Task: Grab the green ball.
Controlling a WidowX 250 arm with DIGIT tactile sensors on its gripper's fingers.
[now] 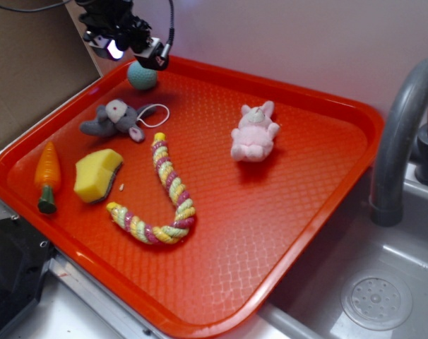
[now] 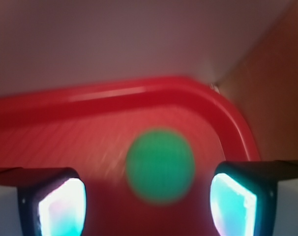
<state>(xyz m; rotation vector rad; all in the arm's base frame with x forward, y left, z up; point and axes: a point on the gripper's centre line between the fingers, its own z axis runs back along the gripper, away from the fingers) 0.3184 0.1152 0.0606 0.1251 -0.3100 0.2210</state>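
Note:
The green ball [image 1: 141,75] lies in the far left corner of the red tray [image 1: 327,183]. In the wrist view the green ball [image 2: 160,165] shows blurred, just ahead of and between my two lit fingers, touching neither. My gripper [image 1: 133,51] hangs above the ball at the tray's back corner. The gripper [image 2: 148,206] is open and holds nothing.
On the tray lie a grey plush mouse [image 1: 114,120], a pink plush toy [image 1: 253,133], a striped rope toy [image 1: 164,191], a yellow sponge [image 1: 97,174] and a toy carrot [image 1: 47,175]. The tray's raised rim [image 2: 139,93] and a wall stand just behind the ball. A grey faucet [image 1: 397,134] and sink [image 1: 376,296] are at right.

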